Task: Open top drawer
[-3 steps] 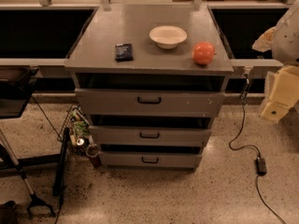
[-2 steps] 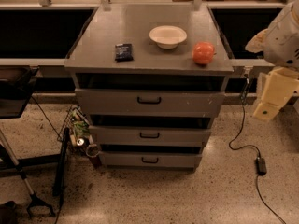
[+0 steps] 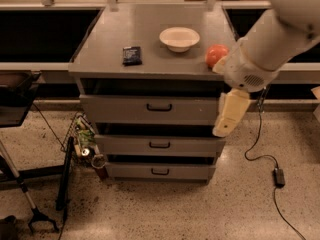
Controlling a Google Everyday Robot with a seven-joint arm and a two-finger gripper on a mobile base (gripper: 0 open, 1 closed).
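Reach stage, with pincer (image 3: 226,119) before right end of top drawer (image 3: 120,109), fully open; next calls for shifting left onto black handle (image 3: 159,107).

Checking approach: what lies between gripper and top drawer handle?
Camera view: only bare grey front of the top drawer; the gripper hangs at its right end, handle at centre.

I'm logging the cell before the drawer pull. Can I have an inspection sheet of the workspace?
Surface: grey cabinet top, flat, holding three items.
Job's things: top drawer, black handle free, dark gap above its front.
Clutter: white bowl, black packet, orange ball at the right edge.
Gripper: gripper in front of the drawer's right end, right of the handle.
Cables: black cable with adapter on the floor, right.
Surroundings: speckled floor, stand legs left.
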